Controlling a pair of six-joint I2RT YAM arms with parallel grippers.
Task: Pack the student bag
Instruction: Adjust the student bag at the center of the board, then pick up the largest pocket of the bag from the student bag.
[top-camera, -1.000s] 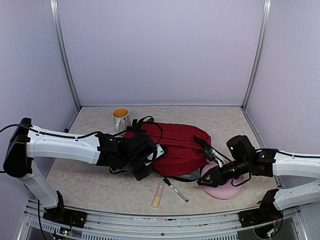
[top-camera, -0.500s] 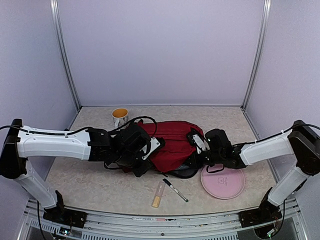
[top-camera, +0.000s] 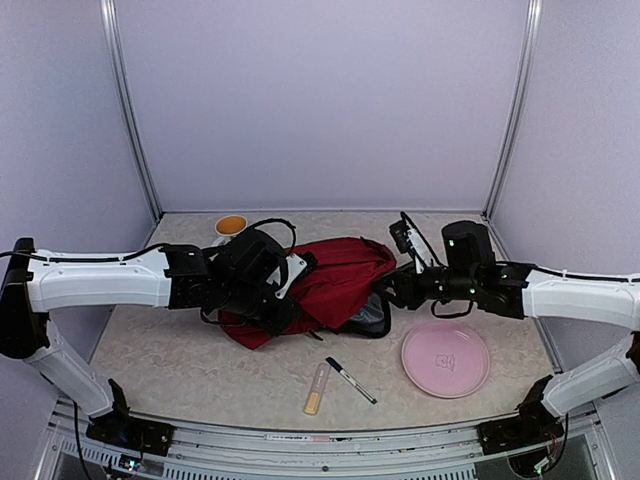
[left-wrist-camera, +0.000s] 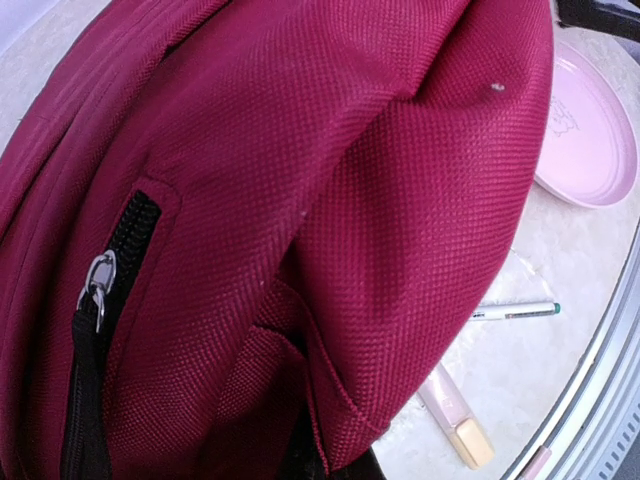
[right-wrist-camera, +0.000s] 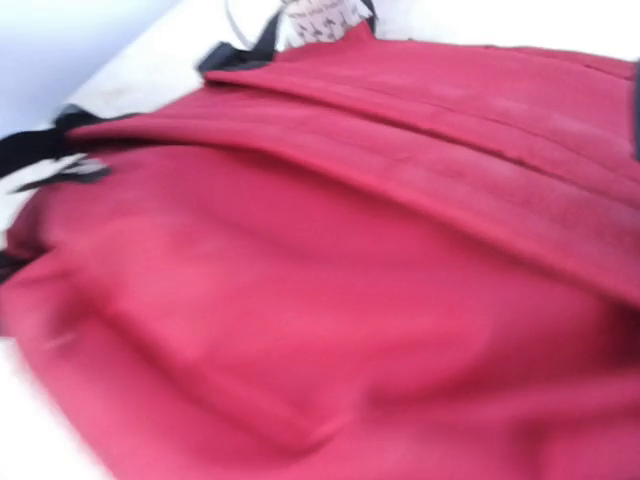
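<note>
The student bag (top-camera: 325, 285), dark red with black zippers, lies across the middle of the table, bunched up toward its left side. My left gripper (top-camera: 288, 305) is at the bag's left front and is shut on a fold of its fabric (left-wrist-camera: 335, 420). Only a dark bit of that gripper shows under the fold in the left wrist view, beside a black zipper with a metal pull (left-wrist-camera: 98, 285). My right gripper (top-camera: 386, 290) presses against the bag's right end. Blurred red cloth (right-wrist-camera: 330, 300) fills the right wrist view and hides its fingers.
A mug (top-camera: 231, 226) stands behind the left arm. A pink plate (top-camera: 446, 359) lies at the front right. A pen (top-camera: 350, 380) and a small cream-capped tube (top-camera: 316, 390) lie in front of the bag. Black straps (top-camera: 275, 228) loop up behind it.
The right arm has swung from over the pink plate to the bag's right end. The left arm has lifted its fold of the bag a little.
</note>
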